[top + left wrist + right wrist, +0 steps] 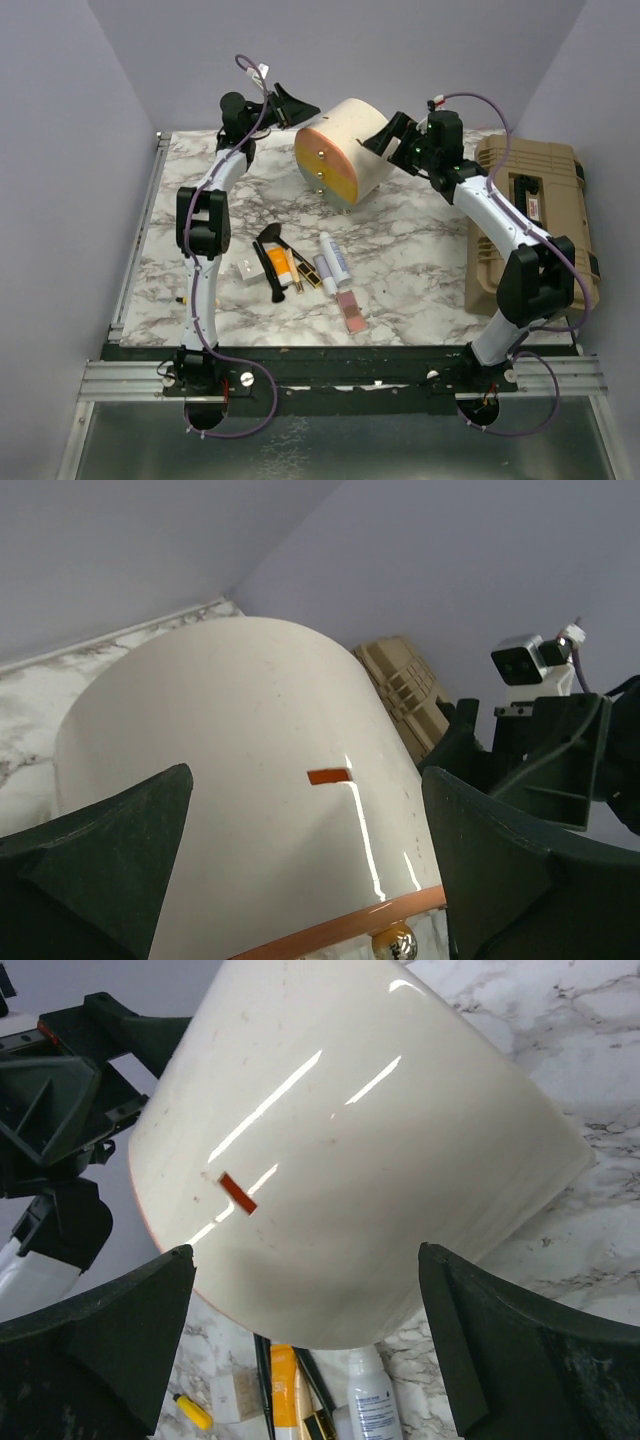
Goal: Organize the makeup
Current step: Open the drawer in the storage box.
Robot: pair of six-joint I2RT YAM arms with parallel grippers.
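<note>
grey walls around a white marble table [420,270], seen from above. lying on its side toward the far edge, a big cream case [350,140], orange-rimmed end turned to the near side. spread wide and grasping nothing, the left gripper [298,108] just off the case's far-left shoulder. likewise released and empty, the right gripper [383,137] at the case's right flank, contact with it impossible to tell. from each wrist camera, dark fingers [100,860] parted to either side of the glossy cream wall, with a small orange tab [328,776] on that wall. well apart from both pincers, the makeup [290,270] clustered on the marble beside the left arm: a white square compact [247,268], an orange tube [278,268], gold-black lipsticks [300,272], a silver tube [322,272], a white tube [336,258], and nearest the front edge a flat pink palette [351,312]. black slender pieces [270,240] lying across the group, kind unclear. along the table's right side, a tan toolbox [530,215], lid down.
</note>
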